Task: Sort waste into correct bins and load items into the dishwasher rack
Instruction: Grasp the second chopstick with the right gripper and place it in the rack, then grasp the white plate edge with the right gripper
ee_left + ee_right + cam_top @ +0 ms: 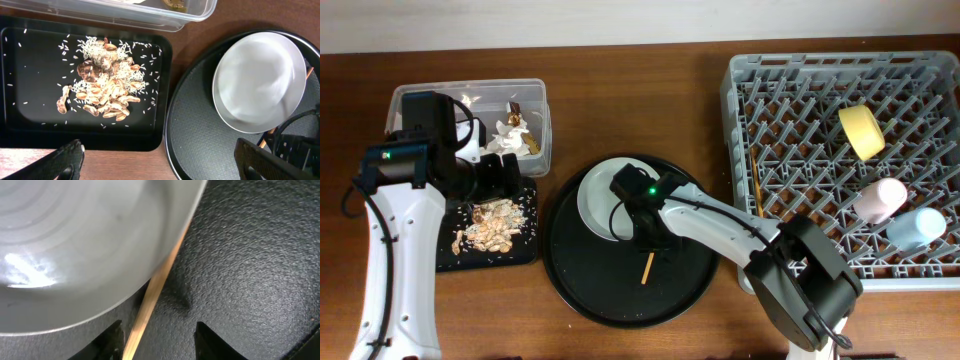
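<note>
The pale grey-green plate lies on the big round black tray. A wooden chopstick lies on that tray, partly under the plate's rim. My right gripper is open and low over the tray. In the right wrist view the chopstick runs between the open fingers, close to the left one, beside the plate. My left gripper is open and empty above the shallow black tray, which holds the food scraps. Its fingers hang high over that tray's back end.
The grey dishwasher rack at the right holds the yellow bowl, pink cup, light-blue cup and a second chopstick. The clear tub at the back left holds tissues and a brown wrapper.
</note>
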You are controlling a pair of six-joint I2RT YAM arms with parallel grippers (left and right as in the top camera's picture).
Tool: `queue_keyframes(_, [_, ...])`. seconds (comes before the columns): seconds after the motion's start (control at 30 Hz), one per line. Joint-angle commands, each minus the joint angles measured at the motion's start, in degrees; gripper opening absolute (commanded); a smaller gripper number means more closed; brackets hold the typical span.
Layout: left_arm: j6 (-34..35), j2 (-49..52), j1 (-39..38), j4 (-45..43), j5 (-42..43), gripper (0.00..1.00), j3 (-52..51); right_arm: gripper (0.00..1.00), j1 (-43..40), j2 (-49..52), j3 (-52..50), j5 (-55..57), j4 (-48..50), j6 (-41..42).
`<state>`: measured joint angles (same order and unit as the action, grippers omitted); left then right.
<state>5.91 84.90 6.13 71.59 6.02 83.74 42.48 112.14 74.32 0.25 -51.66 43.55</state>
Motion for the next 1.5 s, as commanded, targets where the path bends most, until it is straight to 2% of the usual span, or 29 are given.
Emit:
queue_keyframes(0.0, [0.52, -0.63, 0.15, 0.04, 0.59, 0.95, 0.42, 0.44, 0.26, 0.87, -2.29, 1.97, 0.37, 3.74])
queue_keyframes(0.1, [0.52, -0.63, 0.15, 0.04, 0.61, 0.95, 0.42, 0.43, 0.24, 0.85, -3.19, 1.88, 0.52, 3.72])
queue_keyframes(0.2, [0.52, -0.63, 0.15, 0.07, 0.59, 0.95, 0.42, 0.35, 0.24, 0.85, -3.19, 1.75, 0.33, 3.74])
queue_keyframes(0.43, [0.52, -0.63, 0.15, 0.24, 0.61, 0.95, 0.42, 0.05, -0.59, 0.28, -3.17, 1.66, -0.33, 3.93])
queue_keyframes(0.47, [0.52, -0.63, 0.15, 0.33, 0.61, 0.95, 0.42, 0.04, -1.36, -0.44, -3.17, 1.75, -0.85, 3.91])
queue_keyframes(0.53, [0.52, -0.63, 0.15, 0.28, 0.59, 0.95, 0.42, 0.04, -3.72, -2.99, -3.13, 1.75, -1.99, 3.39])
queue_keyframes(0.63, [0.52, -0.63, 0.15, 0.33, 0.61, 0.95, 0.42, 0.04, -7.8, -9.03, -2.99, 1.75, -4.52, -2.47])
queue_keyframes(0.7, [0.52, -0.63, 0.15, 0.33, 0.59, 0.95, 0.42, 0.04, -10.29, -14.08, -2.78, 1.2, -5.53, -10.51])
queue_keyframes(0.73, [0.52, -0.63, 0.15, 0.28, 0.61, 0.95, 0.42, 0.04, -11.96, -18.21, -2.38, 0.22, -6.49, -18.88])
queue_keyframes(0.77, [0.52, -0.63, 0.15, 0.28, 0.59, 0.95, 0.42, 0.04, -14.19, -22.53, -1.66, 0.46, -8.87, -23.78])
queue_keyframes(0.83, [0.52, -0.63, 0.15, 0.28, 0.59, 0.95, 0.42, 0.04, -20.04, -28.06, -0.85, 0.46, -10.49, -28.35])
queue_keyframes(0.93, [0.52, -0.63, 0.15, 0.33, 0.61, 0.95, 0.42, 0.04, -30.1, -29.75, -0.9, 0.15, -11.85, -33.97])
queue_keyframes(1.0, [0.52, -0.63, 0.15, 0.31, 0.61, 0.96, 0.42, 0.04, -33.33, -28.3, -0.94, -0.81, -12.87, -37.42])
queue_keyframes(1.3, [0.52, -0.63, 0.15, 0.31, 0.59, 0.95, 0.42, 0.04, -34.62, -15.26, -1.03, -1.53, -11.91, -39.71])
queue_keyframes(1.33, [0.52, -0.63, 0.15, 0.31, 0.61, 0.95, 0.42, 0.08, -34.62, -15.47, -0.9, -1.53, -11.93, -39.71])
queue_keyframes(1.4, [0.52, -0.63, 0.15, 0.31, 0.59, 0.95, 0.42, 0.23, -34.62, -16.79, 0.28, -1.51, -12.5, -39.71])
queue_keyframes(1.47, [0.52, -0.63, 0.15, 0.31, 0.59, 0.95, 0.42, 0.24, -34.62, -19.1, 2.67, -1.51, -13.84, -39.71])
